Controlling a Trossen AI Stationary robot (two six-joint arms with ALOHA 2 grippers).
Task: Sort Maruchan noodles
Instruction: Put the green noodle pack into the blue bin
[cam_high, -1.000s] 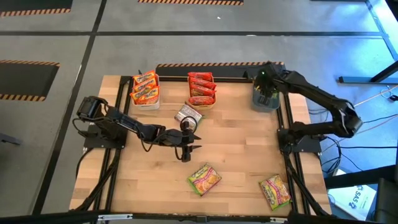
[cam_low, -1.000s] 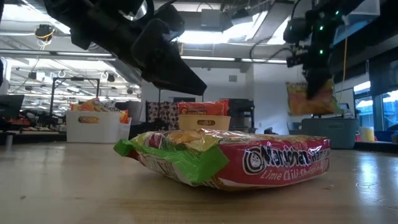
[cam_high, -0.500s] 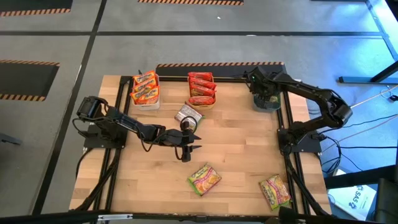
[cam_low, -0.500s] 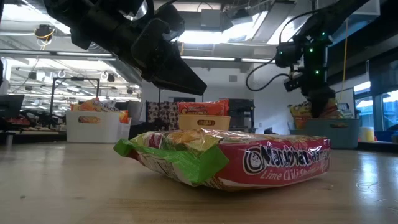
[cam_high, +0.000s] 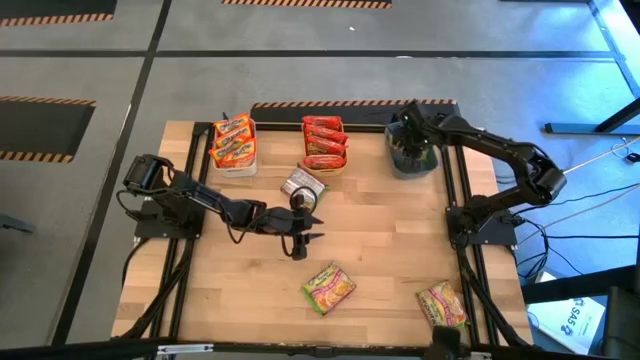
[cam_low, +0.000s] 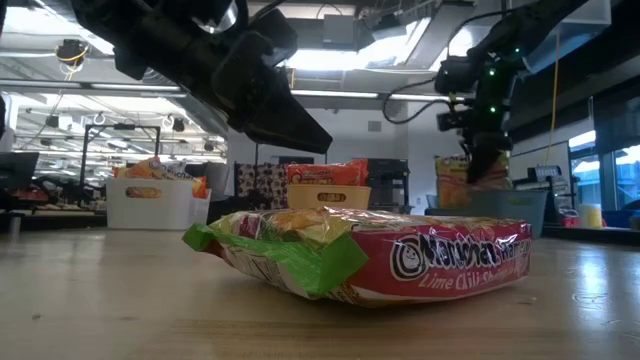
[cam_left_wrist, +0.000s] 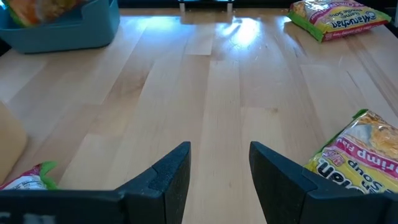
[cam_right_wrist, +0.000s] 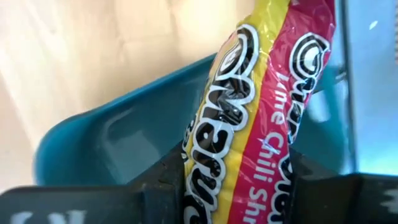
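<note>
My right gripper (cam_high: 408, 140) is over the grey-blue bin (cam_high: 414, 164) at the far right, shut on a green-yellow and red noodle packet (cam_low: 461, 181) that reaches down into the bin. My left gripper (cam_high: 300, 240) hovers open over the table's middle, nothing between its fingers (cam_left_wrist: 168, 177). Two green-yellow packets (cam_high: 328, 287) (cam_high: 441, 305) lie flat near the front, and a silvery one (cam_high: 302, 184) lies beside the left gripper. The white bin (cam_high: 233, 145) holds orange packets. The orange bin (cam_high: 325, 145) holds red ones. My right gripper pinches the packet between its two fingers (cam_right_wrist: 165, 180), one on each flat face near the packet's upper end (cam_right_wrist: 211, 168). The fingers come from above, pointing steeply down. The packet hangs upright below them, its lower end inside the bin; whether it touches the floor is hidden.
The three bins stand in a row along the far edge. Black frame rails (cam_high: 462, 210) run along the table's left and right sides. Bare wood lies between the left gripper and the right rail.
My right gripper has come down and toward the table's left with the packet, rolling a little, and the packet's lower end has gone into the grey-blue bin. The bin has slid a little toward the table's left.
</note>
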